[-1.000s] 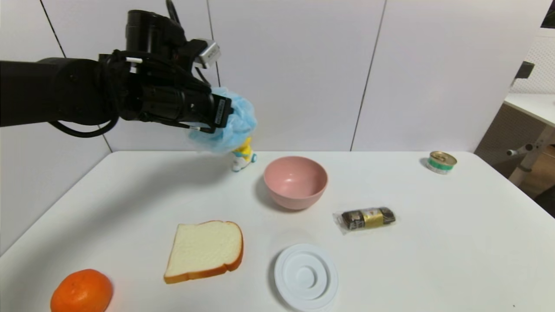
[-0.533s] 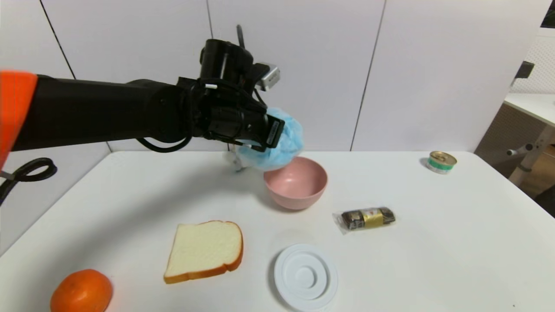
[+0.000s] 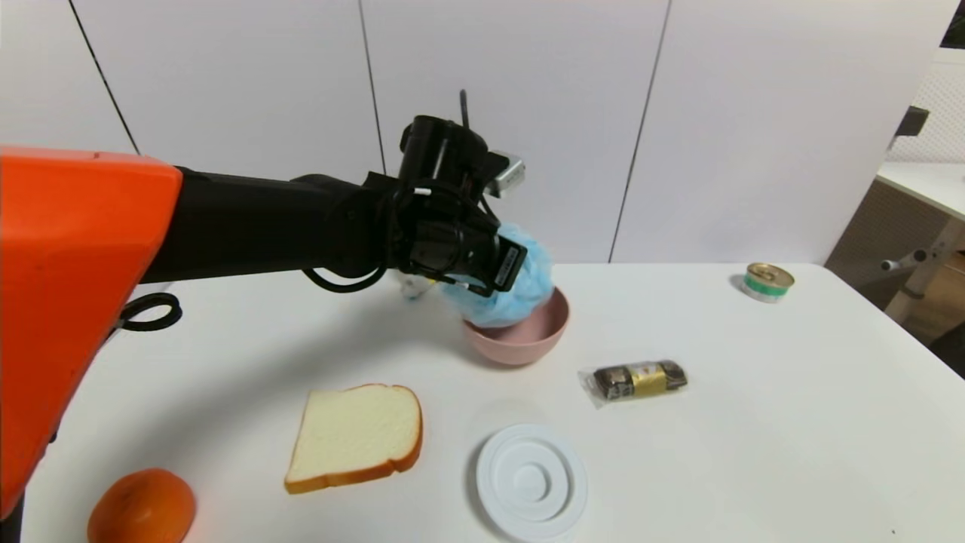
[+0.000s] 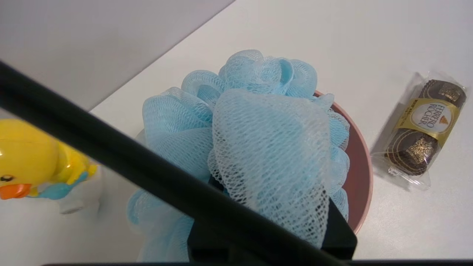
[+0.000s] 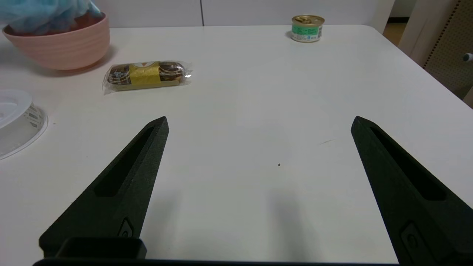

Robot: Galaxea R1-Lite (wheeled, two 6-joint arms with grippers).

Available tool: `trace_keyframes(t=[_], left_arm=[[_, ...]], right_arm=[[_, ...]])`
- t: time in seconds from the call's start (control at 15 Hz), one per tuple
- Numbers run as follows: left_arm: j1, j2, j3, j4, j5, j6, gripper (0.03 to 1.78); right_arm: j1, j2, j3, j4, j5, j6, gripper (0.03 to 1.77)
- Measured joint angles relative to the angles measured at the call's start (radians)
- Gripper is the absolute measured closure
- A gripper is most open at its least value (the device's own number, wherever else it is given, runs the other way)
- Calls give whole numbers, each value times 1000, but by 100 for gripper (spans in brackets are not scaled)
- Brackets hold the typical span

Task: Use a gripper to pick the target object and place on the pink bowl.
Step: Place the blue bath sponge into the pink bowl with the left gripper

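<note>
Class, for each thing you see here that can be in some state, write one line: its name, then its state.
Left gripper: shut on the bath pouf, over the bowl.
Right gripper: open, low over bare table, holding nothing.
Bath pouf: held, lowered into the bowl.
Pink bowl: upright, pouf in its mouth.
Chocolate pack: sealed, lying flat.
Can: upright, closed.
Bread slice: lying flat.

My left gripper is clamped on the light-blue mesh bath pouf, which sits in the mouth of the pink bowl near the table's centre. From the bowl, a wrapped chocolate pack lies at four o'clock, a white ringed disc at six, a bread slice at seven, an orange fruit farther that way, and a small tin can at two.
</note>
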Motion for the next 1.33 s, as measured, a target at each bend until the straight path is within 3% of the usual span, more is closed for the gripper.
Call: trace_keyframes(t=[0.87, 0.93, 1.13, 1.33], left_arm=[[-24, 101, -33, 1, 3, 4, 155], [-24, 102, -33, 1, 3, 5, 150], [-23, 99, -33, 3, 3, 5, 105], [-24, 87, -34, 3, 3, 5, 75]], right_arm=[[-1, 0, 0, 0, 0, 0, 9], [-1, 0, 0, 0, 0, 0, 9], [0, 0, 0, 0, 0, 0, 9], [0, 0, 0, 0, 0, 0, 9]])
